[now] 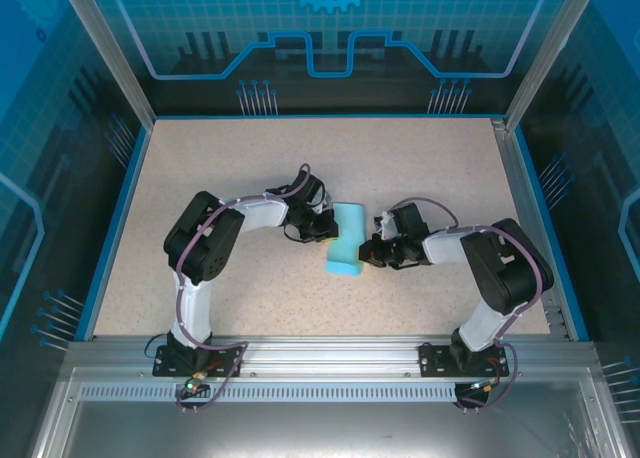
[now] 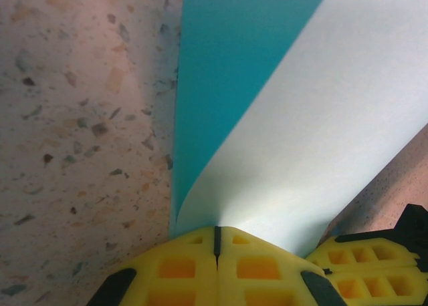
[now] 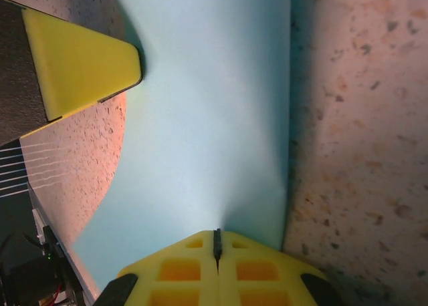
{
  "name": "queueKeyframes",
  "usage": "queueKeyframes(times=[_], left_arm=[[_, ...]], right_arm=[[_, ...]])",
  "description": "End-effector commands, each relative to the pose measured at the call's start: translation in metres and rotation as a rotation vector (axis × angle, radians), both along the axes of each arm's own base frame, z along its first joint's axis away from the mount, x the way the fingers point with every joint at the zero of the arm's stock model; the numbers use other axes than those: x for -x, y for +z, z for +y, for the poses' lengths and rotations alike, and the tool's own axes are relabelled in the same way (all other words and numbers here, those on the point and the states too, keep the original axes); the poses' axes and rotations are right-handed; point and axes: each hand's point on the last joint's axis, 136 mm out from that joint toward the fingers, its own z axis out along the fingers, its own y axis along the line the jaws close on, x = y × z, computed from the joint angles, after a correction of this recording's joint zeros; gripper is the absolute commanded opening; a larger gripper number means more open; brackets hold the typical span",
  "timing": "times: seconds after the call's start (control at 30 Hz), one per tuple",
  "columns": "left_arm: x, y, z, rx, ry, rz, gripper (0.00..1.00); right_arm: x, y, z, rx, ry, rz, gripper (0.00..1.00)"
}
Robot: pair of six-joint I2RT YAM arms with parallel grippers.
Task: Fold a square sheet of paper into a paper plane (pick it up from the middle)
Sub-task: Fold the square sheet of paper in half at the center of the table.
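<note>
The square sheet of paper (image 1: pixel 348 240) is light cyan and hangs bent between my two grippers near the table's middle. My left gripper (image 1: pixel 328 226) is shut on its left edge. In the left wrist view the jaws (image 2: pixel 216 229) meet with the paper (image 2: pixel 321 132) fanning out from the tips, and its darker side (image 2: pixel 227 85) curls down toward the table. My right gripper (image 1: pixel 372 248) is shut on the opposite edge. In the right wrist view the sheet (image 3: pixel 214 119) spreads away from the closed tips (image 3: pixel 217 232). No paper plane shape shows.
The speckled beige table (image 1: pixel 250 148) has a blue rim (image 1: pixel 115 218) and clear walls on metal posts. A metal rail (image 1: pixel 320 353) with both arm bases runs along the near edge. The left gripper's yellow finger (image 3: pixel 80 65) and the right gripper's fingers (image 2: pixel 374 266) sit close together.
</note>
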Motion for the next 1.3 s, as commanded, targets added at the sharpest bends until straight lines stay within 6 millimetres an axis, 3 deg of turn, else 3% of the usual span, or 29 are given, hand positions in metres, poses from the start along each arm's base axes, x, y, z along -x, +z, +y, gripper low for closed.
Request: queueKeyframes(times=[0.0,0.3,0.37,0.53,0.83,0.93,1.13,1.27], left_arm=[[0.023,-0.037,0.014,-0.093,-0.015,0.087,0.0],[0.023,-0.038,0.015,-0.095,-0.014,0.092,0.0],[0.024,-0.039,0.015,-0.096,-0.014,0.091,0.0],[0.023,-0.039,0.014,-0.097,-0.018,0.092,0.0],[0.023,-0.039,0.014,-0.098,-0.02,0.091,0.0],[0.023,-0.04,0.014,-0.099,-0.023,0.094,0.0],[0.026,-0.045,0.016,-0.107,-0.022,0.102,0.0],[0.029,-0.05,0.018,-0.108,-0.014,0.116,0.0]], right_arm=[[0.011,-0.015,-0.005,0.066,0.033,0.028,0.0],[0.001,0.033,0.012,-0.05,0.042,-0.067,0.0],[0.002,0.036,0.015,-0.069,0.046,-0.072,0.0],[0.011,0.023,0.016,-0.073,0.048,-0.037,0.0],[0.032,-0.022,0.003,0.005,0.04,0.055,0.0],[0.031,-0.017,0.005,-0.006,0.049,0.051,0.0],[0.024,0.017,0.012,-0.039,0.066,-0.023,0.0],[0.028,0.02,0.013,-0.025,0.079,-0.034,0.0]])
